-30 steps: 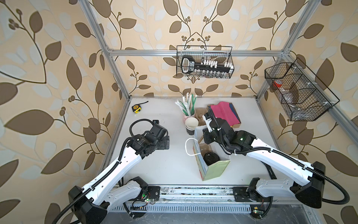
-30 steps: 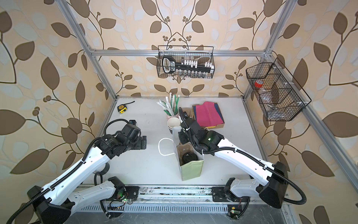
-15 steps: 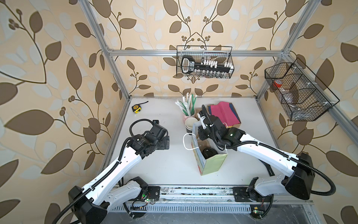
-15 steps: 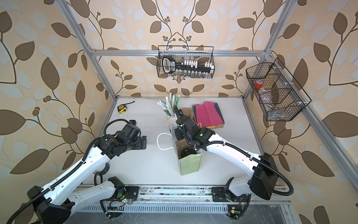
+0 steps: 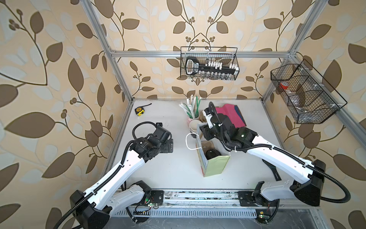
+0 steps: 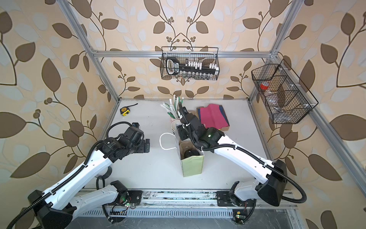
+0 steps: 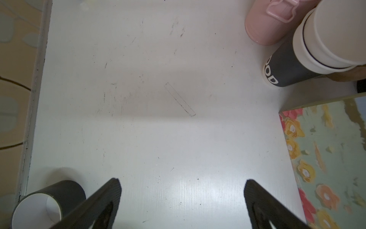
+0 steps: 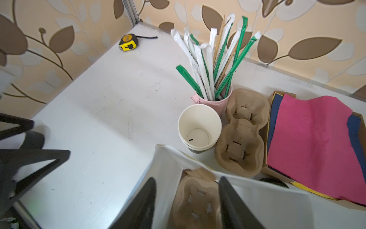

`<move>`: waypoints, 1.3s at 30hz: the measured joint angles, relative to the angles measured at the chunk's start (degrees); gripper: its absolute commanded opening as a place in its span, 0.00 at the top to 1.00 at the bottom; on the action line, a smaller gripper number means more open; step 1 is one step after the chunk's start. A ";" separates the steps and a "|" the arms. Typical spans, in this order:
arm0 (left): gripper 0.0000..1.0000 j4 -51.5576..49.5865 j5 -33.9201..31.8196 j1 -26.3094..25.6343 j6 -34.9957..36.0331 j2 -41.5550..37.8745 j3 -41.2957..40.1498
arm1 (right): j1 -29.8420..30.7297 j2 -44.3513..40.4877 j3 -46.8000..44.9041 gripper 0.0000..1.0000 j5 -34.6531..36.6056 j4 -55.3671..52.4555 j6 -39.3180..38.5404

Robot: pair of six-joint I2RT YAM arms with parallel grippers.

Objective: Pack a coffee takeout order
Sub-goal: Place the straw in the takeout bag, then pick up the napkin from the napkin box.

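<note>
Over the paper bag [image 5: 215,166], right gripper [image 8: 187,179] is hanging with jaws seemingly loosened well above the pulp carrier [image 8: 195,200] inside, left gripper [image 7: 182,182] is idling agape and empty, and a finger catching the rim is risking a tip-over.

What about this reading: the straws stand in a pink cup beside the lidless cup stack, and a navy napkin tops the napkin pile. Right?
Not quite: the pink napkin tops the pile, the navy napkin only showing at its edges, as the right wrist view shows. The straws do stand in the pink cup beside the lidless cup stack.
</note>
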 measured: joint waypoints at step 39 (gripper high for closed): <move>0.01 0.07 -0.11 0.35 -0.02 -0.70 0.00 | -35.93 8.68 0.39 0.00 -4.39 0.57 9.84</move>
